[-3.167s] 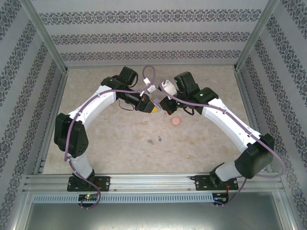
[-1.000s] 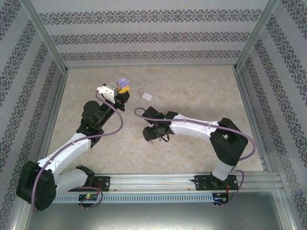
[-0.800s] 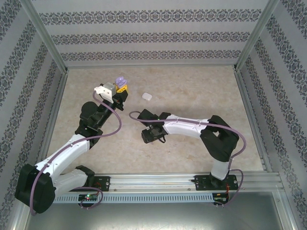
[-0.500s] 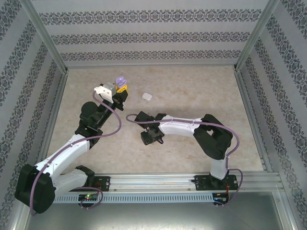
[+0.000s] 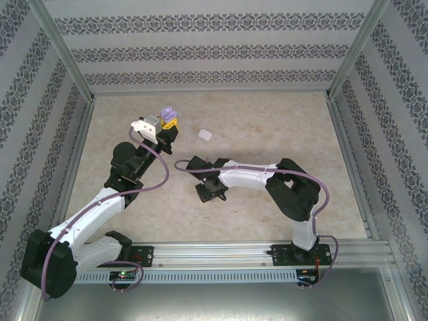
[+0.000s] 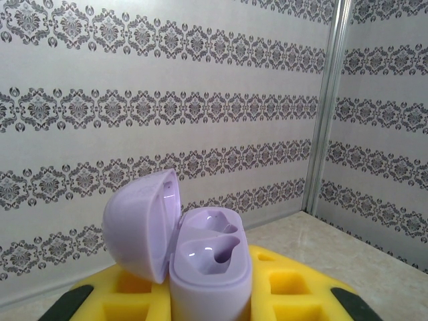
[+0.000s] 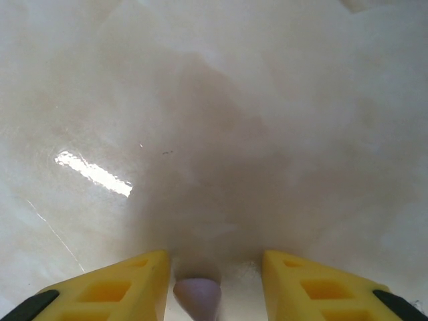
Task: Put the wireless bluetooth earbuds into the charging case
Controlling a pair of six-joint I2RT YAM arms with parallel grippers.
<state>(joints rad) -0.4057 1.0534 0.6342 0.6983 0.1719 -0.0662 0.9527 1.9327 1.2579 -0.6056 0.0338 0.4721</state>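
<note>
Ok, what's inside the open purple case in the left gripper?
Two glossy sockets sit in the purple case, and both look empty. Their bottoms are out of sight, and the yellow fingers cover the case's lower body.

Since meeting at far centre, the left pincer (image 5: 171,123) has carried the purple case (image 5: 170,112) far-left. The right pincer (image 5: 208,192) has swung nearer, down over a purple earbud (image 7: 196,297).

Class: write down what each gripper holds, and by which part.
Left gripper: open purple case, clamped by its lower body. Right gripper: nothing; a purple earbud sits between its open jaws.
</note>
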